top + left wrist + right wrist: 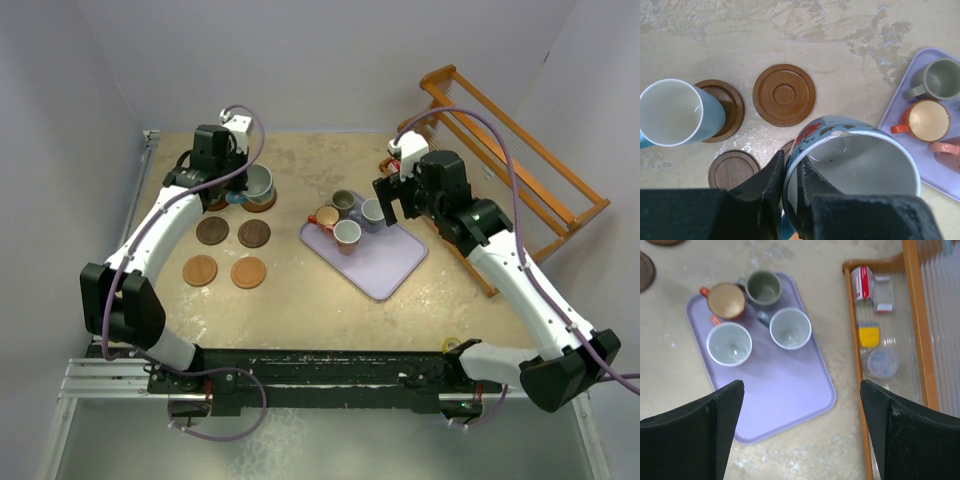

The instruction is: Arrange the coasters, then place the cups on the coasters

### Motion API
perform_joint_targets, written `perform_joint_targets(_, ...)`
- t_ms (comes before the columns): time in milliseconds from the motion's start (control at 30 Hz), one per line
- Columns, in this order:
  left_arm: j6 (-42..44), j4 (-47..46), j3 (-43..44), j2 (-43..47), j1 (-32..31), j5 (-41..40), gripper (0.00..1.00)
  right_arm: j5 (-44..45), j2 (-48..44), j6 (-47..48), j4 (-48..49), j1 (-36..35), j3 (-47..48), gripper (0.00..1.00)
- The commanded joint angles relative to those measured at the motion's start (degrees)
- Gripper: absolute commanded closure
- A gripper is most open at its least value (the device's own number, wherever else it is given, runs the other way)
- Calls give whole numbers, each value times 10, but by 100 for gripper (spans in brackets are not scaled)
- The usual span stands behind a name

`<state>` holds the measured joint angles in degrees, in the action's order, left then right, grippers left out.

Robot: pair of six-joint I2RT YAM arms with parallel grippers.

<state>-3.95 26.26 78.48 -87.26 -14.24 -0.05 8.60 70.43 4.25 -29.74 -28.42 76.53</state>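
My left gripper (790, 165) is shut on the wall of a light blue flowered cup (855, 160), one finger inside and one outside. That cup (258, 183) is over a brown coaster (262, 203) at the back left. Beside it a plain light blue cup (675, 112) stands on a coaster (725, 107). Bare coasters (784, 95) (732, 169) lie close by, and several (212, 231) (254, 233) (200, 270) show from above. On the lavender tray (785, 390) stand the orange (726, 300), grey-olive (763, 288), pinkish-red (729, 344) and grey-blue (790, 328) cups. My right gripper (801, 390) hangs open off the tray's back right edge, holding nothing.
A wooden rack (520, 150) stands along the right edge of the table. Its base holds a red-and-white packet (862, 284), a yellow item (869, 335) and a clear round lid (881, 362). Bare tabletop (300, 300) lies in front of the coasters and the tray.
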Motion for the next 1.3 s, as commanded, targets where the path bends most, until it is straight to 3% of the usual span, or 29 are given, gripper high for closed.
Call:
perform_joint_targets(0,12,-40,59,-27,9,-11,97,-30,-50,40,13,20,-57,0)
perform_joint_targets(367,25,-20,162,-165,31,-11,97,-88,-125,77,3,57,-173,0)
perform_joint_targets(867,22,89,332,-343,68,45,97,-113,-146,84,6,94,-210,0)
perform_joint_targets(1267,11,127,374,-380,73,58,97,-124,-140,83,5,94,-214,0)
